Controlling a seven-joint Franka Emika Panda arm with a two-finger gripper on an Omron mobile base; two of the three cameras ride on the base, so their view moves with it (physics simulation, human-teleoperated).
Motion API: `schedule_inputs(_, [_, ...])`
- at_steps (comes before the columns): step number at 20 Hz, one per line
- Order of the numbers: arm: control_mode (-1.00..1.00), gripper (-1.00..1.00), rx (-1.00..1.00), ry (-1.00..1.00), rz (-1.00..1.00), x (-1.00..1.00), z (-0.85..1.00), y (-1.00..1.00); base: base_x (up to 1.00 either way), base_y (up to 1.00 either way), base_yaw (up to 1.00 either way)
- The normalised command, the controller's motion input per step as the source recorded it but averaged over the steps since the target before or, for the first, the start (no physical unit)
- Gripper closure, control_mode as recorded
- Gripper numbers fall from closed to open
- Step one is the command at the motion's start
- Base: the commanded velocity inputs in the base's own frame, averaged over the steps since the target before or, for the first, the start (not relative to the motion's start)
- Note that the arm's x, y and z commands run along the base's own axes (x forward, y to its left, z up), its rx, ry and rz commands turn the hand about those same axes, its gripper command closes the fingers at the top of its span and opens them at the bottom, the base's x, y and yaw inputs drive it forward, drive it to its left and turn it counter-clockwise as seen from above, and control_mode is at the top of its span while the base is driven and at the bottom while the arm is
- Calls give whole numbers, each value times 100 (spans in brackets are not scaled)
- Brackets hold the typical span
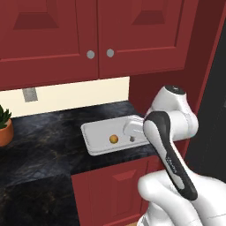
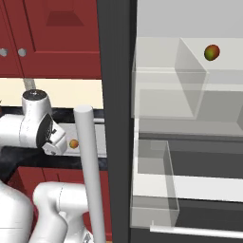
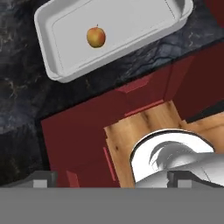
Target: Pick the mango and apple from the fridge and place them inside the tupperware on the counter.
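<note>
The small orange-red apple (image 3: 96, 36) lies inside the light-grey tupperware (image 3: 43, 30) on the black marbled counter (image 3: 17, 87). From the left base, the apple (image 1: 114, 139) sits mid-tray in the tupperware (image 1: 88, 132), and my gripper (image 1: 132, 134) hovers over its right part. My gripper (image 3: 112, 181) is open, with nothing between its fingertips (image 3: 41, 181). The red-green mango (image 2: 212, 52) rests on an upper glass shelf of the open fridge (image 2: 116, 118), far right of the arm. The apple (image 2: 74, 143) also shows beside my wrist.
The fridge's grey bar handle (image 2: 90, 180) stands between the arm and the shelves. Clear bins (image 2: 156, 190) fill the fridge's lower part. A potted plant (image 1: 3, 128) sits at the counter's left end. Dark-red cabinets hang above (image 1: 90, 35) and stand below (image 1: 114, 185).
</note>
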Motion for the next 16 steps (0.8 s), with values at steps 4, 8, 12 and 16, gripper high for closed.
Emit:
schedule_inputs(4, [-100, -100, -1, -75, 0, -83, 46, -30, 0, 0, 0])
schedule_inputs(8, [-100, -100, -4, -72, 0, -66, 68, -29, 0, 0, 0])
schedule_inputs(12, [-100, -100, -12, -44, 1, -55, 68, -30, 0, 0, 0])
schedule_inputs(16, [-100, -100, 0, -5, 1, -10, 0, -6, 0, 0, 0])
